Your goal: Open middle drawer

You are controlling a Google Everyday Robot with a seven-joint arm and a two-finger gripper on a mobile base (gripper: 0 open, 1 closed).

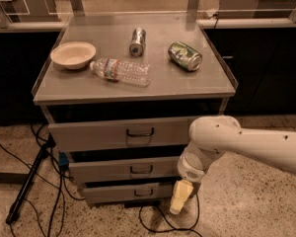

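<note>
Your claw (180,197) hangs nose-down close to the floor, just off the right end of the bottom drawer (123,192) and under the arm's white elbow. From this angle you cannot tell whether it is apart or together, so check that before you commit. Loose cables (155,225) lie on the floor right beneath it, so lift first rather than sweep sideways. The middle drawer (103,171) sits just above and to the left, apparently shut, with its small dark loop handle (141,170) near the centre of its front. Raise the claw to that height, turn it to face the front, and come straight in at that handle, not the larger one on the top drawer (89,132). Take the loop squarely, then pull level and straight out from the cabinet, slowly. On the counter (197,90) a bottle (121,71), a green can (185,56) and a silver can (137,41) appear to lie on their sides beside a bowl (73,54), and a jolt would likely set them rolling.
</note>
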